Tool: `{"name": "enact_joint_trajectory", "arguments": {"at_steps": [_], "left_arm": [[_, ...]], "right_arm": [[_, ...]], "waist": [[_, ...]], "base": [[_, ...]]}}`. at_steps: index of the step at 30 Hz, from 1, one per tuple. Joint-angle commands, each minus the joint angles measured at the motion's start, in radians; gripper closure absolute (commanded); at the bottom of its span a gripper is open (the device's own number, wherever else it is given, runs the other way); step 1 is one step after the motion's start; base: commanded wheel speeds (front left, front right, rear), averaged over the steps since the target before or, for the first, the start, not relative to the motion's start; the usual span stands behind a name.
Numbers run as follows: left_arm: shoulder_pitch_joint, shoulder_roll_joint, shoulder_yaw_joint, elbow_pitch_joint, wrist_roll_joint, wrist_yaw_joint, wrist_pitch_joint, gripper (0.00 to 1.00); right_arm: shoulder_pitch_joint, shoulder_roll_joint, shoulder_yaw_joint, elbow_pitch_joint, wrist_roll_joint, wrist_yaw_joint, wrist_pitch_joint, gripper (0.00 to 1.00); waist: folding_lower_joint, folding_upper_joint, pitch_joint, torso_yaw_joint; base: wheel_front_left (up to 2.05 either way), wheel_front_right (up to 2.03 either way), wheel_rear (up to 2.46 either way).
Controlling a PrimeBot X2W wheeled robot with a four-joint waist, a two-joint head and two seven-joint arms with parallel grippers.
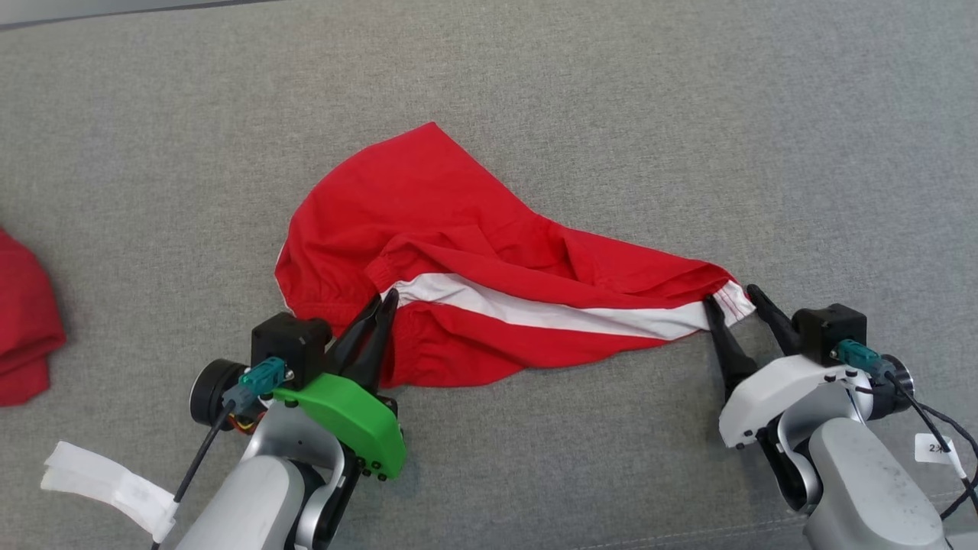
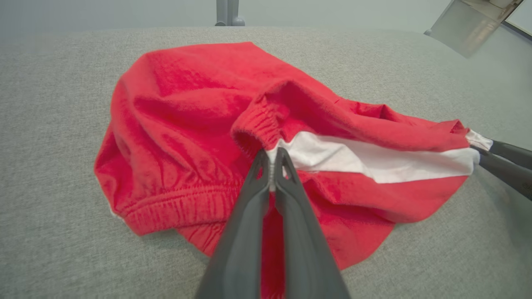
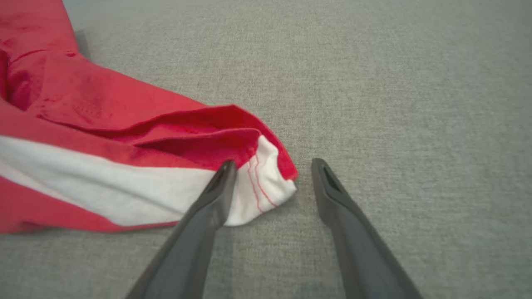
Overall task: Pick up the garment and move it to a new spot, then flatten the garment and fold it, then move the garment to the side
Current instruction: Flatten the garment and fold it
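red shorts [image 1: 428,221] crumpled mid grey counter [image 1: 688,114], white stripe up. could easily go sideways from here: pinched at the waistband end only, so likely to drag, twist, or slide clear of the other fingers if lifted now. left claw [image 1: 380,305] clamped shut on the waistband right where the stripe starts. right claw [image 1: 730,294] spread wide around the white hem corner, one finger seemingly touching it, gripping nothing yet. another red cloth [image 1: 23,321] well off to the left.
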Motion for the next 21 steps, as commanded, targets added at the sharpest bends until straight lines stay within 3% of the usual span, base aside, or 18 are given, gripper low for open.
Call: {"name": "enact_joint_trajectory", "arguments": {"at_steps": [1,2,10,21], "left_arm": [[-0.016,0.001,-0.001,0.000,0.006,0.006,-0.006,1.00],[-0.017,0.000,-0.002,0.001,0.006,0.006,-0.007,1.00],[-0.041,0.030,0.011,-0.059,0.044,0.019,-0.045,1.00],[-0.136,0.118,0.054,-0.275,0.132,0.051,-0.029,1.00]], "right_arm": [[-0.018,-0.008,0.004,0.007,0.009,-0.001,0.000,0.91],[-0.021,-0.008,0.008,0.012,0.014,-0.001,-0.005,1.00],[-0.040,-0.030,0.002,-0.075,0.040,-0.001,-0.050,1.00],[-0.079,-0.022,-0.109,-0.383,0.021,-0.001,-0.016,1.00]], "waist": [[0.0000,0.0000,0.004,0.004],[0.0000,0.0000,0.006,0.004],[0.0000,0.0000,-0.008,0.000],[0.0000,0.0000,-0.081,-0.002]], "base": [[0.00,0.00,0.00],[0.00,0.00,0.00],[0.00,0.00,0.00],[0.00,0.00,0.00]]}}
